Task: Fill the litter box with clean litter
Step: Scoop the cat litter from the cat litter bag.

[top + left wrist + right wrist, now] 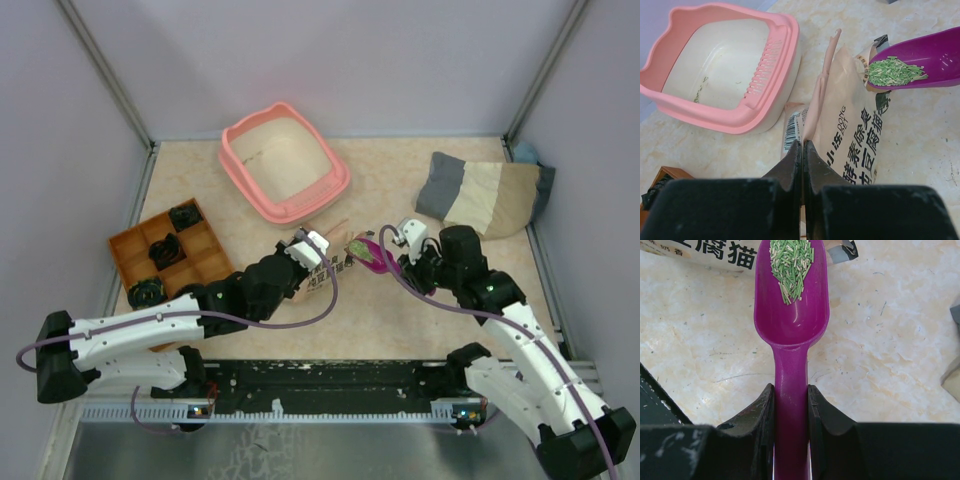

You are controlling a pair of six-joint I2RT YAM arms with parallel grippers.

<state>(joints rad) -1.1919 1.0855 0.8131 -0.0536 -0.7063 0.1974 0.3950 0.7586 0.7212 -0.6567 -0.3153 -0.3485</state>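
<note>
The salmon-pink litter box (240, 176) stands at the back centre, its floor bare but for a few specks; it also shows in the left wrist view (771, 60). My left gripper (312, 246) (803, 146) is shut on the top edge of the beige printed paper bag (322, 276) (850, 135). My right gripper (402, 250) (791, 392) is shut on the handle of the magenta scoop (369, 254) (792, 325) (937, 55). The scoop holds a small pile of green clean litter (791, 262) (892, 71) just at the bag's mouth, right of the litter box.
An orange compartmented tray (120, 245) with black items sits at the left. A grey-and-beige cloth bag (485, 195) lies at the back right. Metal frame posts and walls close off the table's back and sides.
</note>
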